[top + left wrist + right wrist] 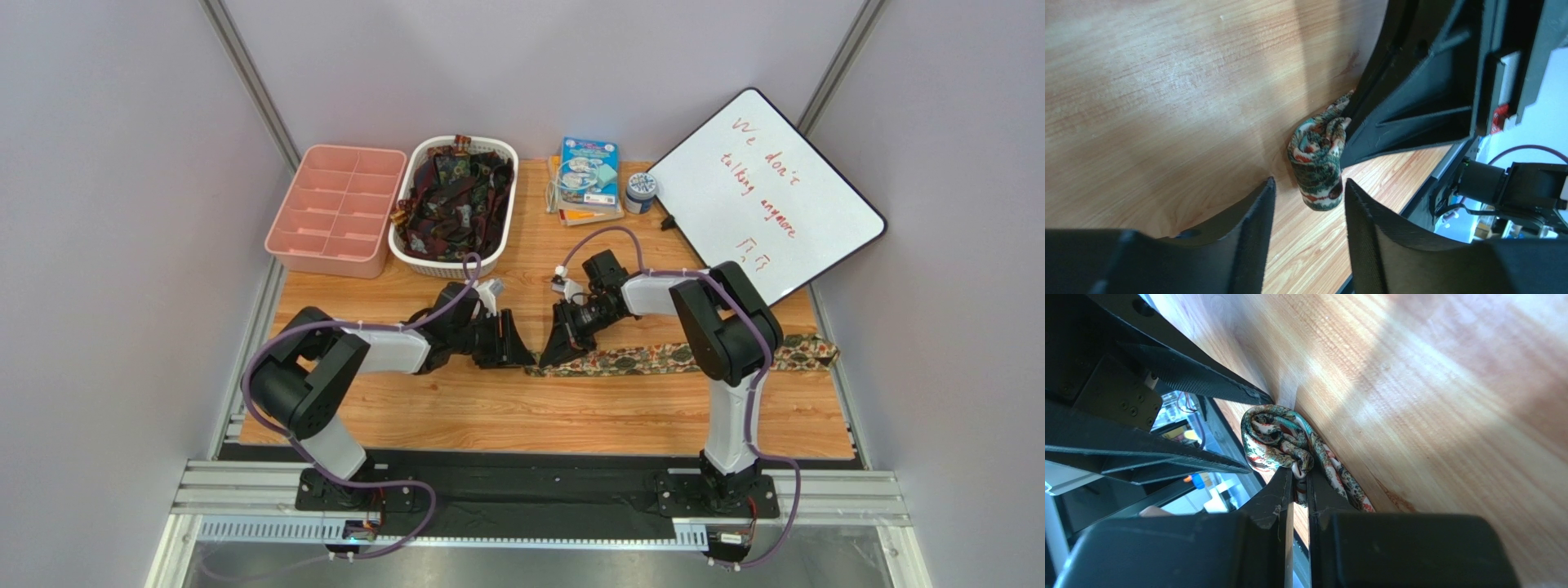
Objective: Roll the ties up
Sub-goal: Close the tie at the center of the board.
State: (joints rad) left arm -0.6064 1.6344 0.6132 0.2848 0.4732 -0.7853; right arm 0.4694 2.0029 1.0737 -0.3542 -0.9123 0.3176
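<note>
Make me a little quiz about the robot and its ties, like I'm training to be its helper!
1. True or false: the left end effector is clamped shut.
2. Where are the other ties piled? A) pink tray B) white basket C) whiteboard
3. Fill in: the right end effector pinches the ____.

Key: 1 false, its jaws stand open. 2 B. 3 patterned tie.
</note>
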